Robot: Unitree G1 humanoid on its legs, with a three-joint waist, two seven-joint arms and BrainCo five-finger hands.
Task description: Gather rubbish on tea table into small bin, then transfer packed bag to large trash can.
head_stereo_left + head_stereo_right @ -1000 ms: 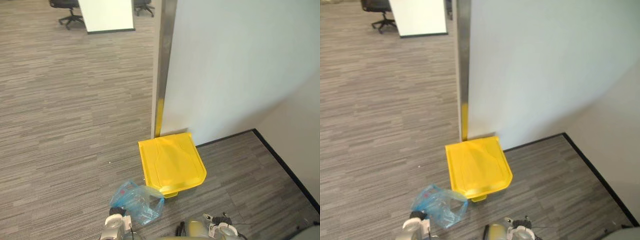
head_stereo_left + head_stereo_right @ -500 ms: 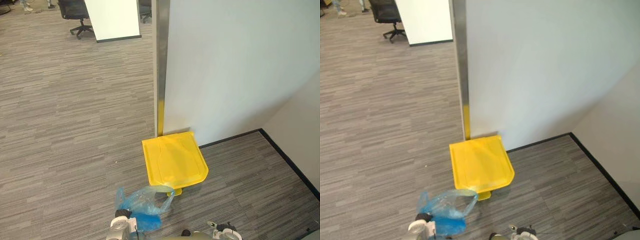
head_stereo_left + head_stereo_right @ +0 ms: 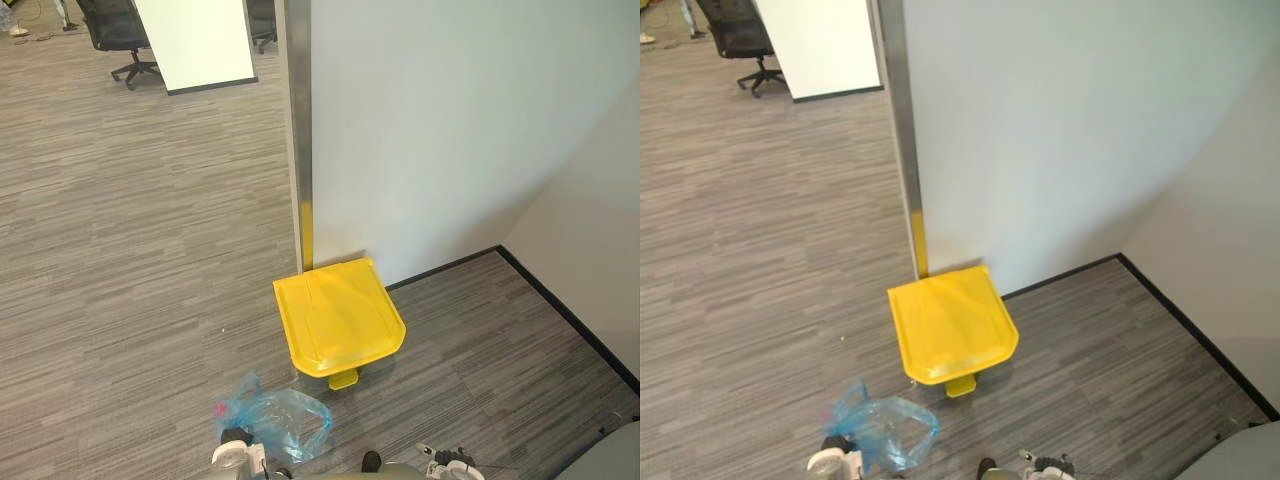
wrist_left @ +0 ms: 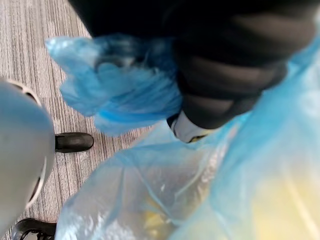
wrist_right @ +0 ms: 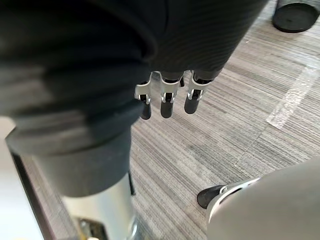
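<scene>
Thin translucent blue plastic rubbish bag (image 4: 150, 185), prob. light, soft & slippery, hangs below fingers of left hand (image 4: 225, 75) clamped on its bunched neck, best hold pt; right hand (image 5: 167, 97) fingers loose, empty.

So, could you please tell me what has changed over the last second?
The whole view shifted, so the camera moved. Measured against the bin, the bag at the left hand has dropped back. It overlapped the bin's front edge before and now sits clear of it. The bin stayed shut by the wall. The right hand hangs open.
</scene>
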